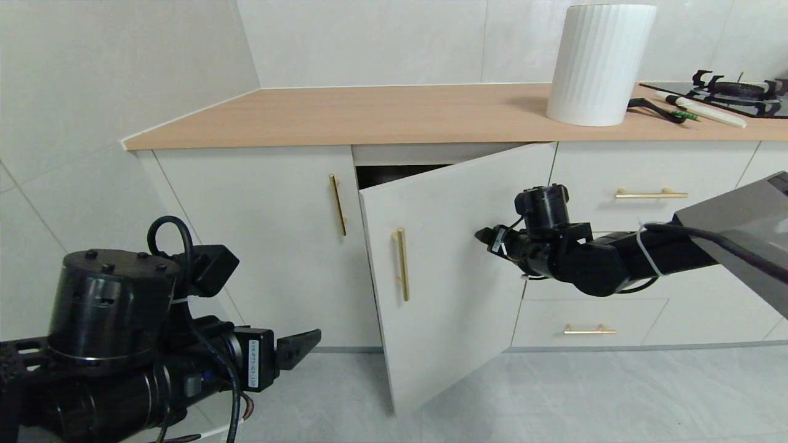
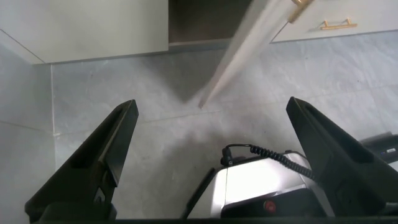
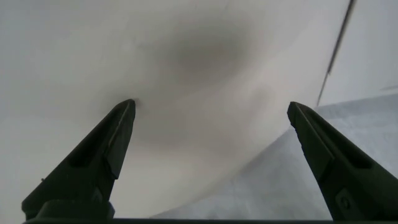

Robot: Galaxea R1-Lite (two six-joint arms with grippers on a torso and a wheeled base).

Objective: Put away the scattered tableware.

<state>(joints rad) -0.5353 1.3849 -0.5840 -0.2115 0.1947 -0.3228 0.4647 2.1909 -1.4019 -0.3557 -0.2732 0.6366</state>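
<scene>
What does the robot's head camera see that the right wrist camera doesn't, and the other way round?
Head view: the wooden countertop, the white ribbed container standing on it, the stove, the gold door handle and the drawers.
Right wrist view: how wide the right gripper is open, with a soft shadow on the white surface just ahead of it.
Both: the half-open cabinet door, the grey floor and that same gripper.
</scene>
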